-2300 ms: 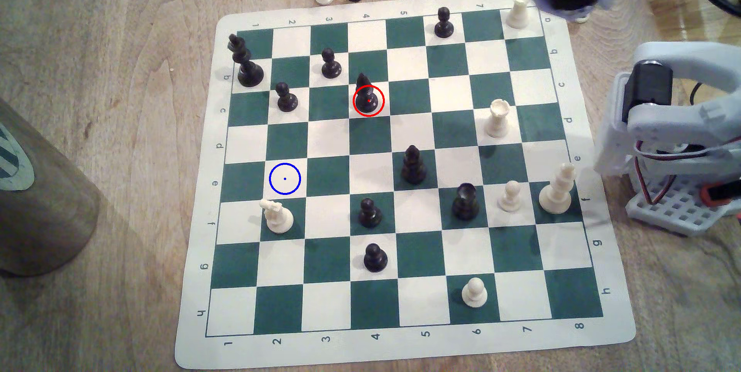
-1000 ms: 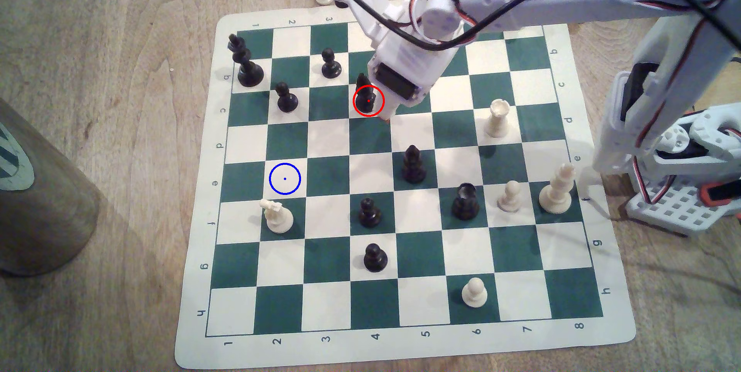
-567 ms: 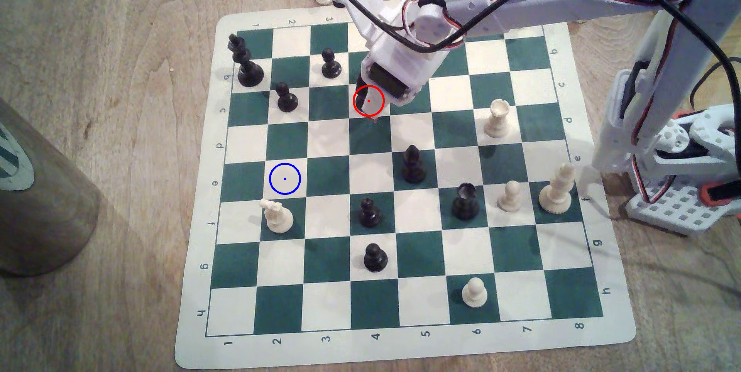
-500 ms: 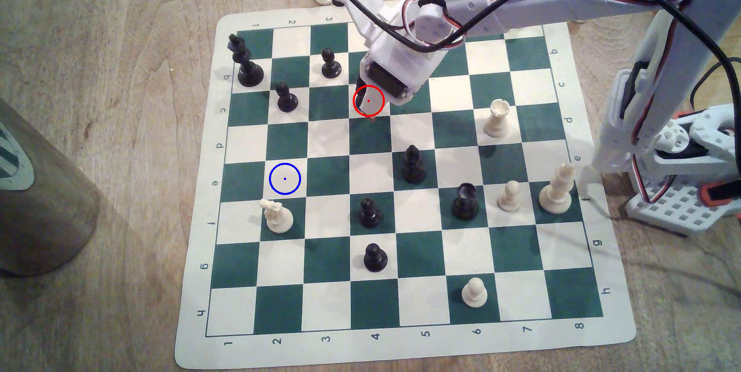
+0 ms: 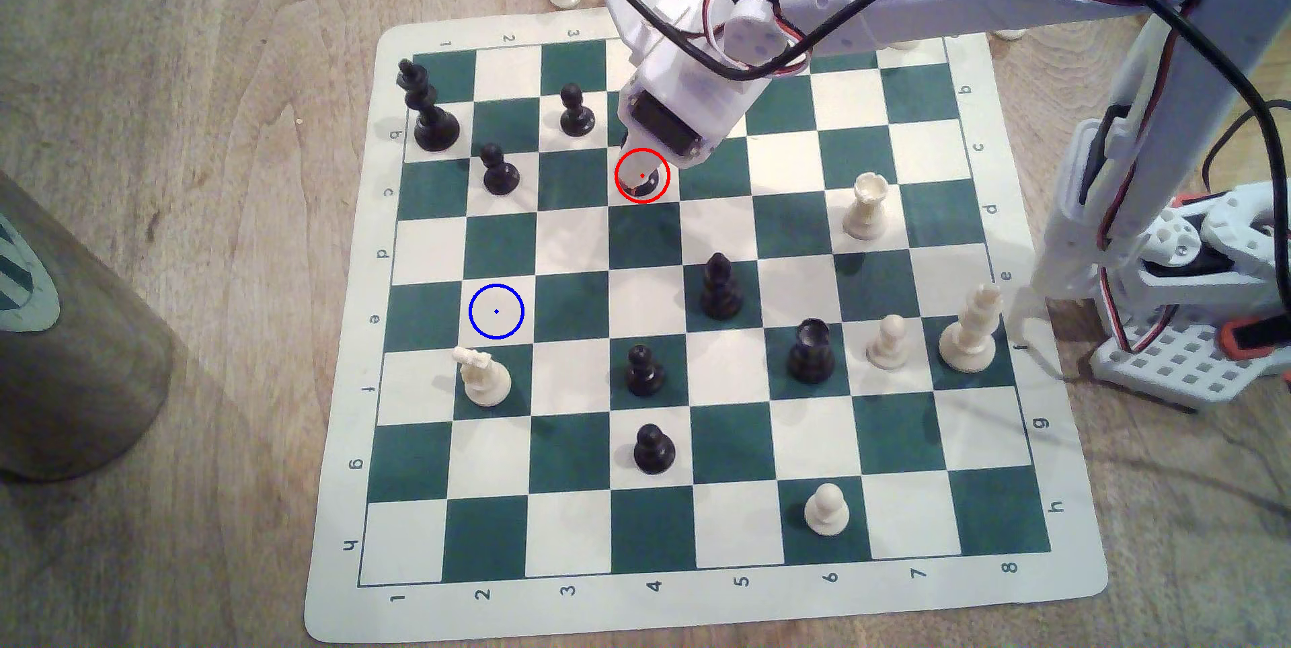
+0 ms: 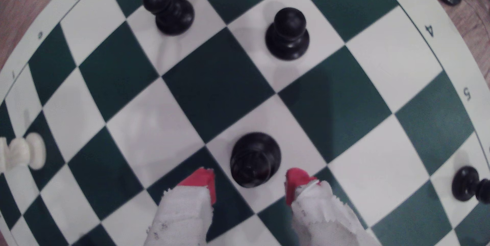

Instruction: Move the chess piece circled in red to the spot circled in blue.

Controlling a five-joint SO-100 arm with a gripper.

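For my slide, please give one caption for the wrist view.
Open gripper with red-tipped fingers straddling the small glossy black pointed chess piece on the green-and-cream board.

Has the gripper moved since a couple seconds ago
Yes. The gripper has swung in from the exterior view's upper right and come down over the red-circled square, where its open fingertips straddle the chess piece. The chess board has not shifted.

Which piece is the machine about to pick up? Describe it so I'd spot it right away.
On the green-and-cream chessboard, find the cream square ringed in red near the far edge, under the white arm. The chess piece there is small, glossy black, standing between the red-tipped fingers of the open end effector. Unlike the two ball-headed black pawns nearby, its top tapers to a point.
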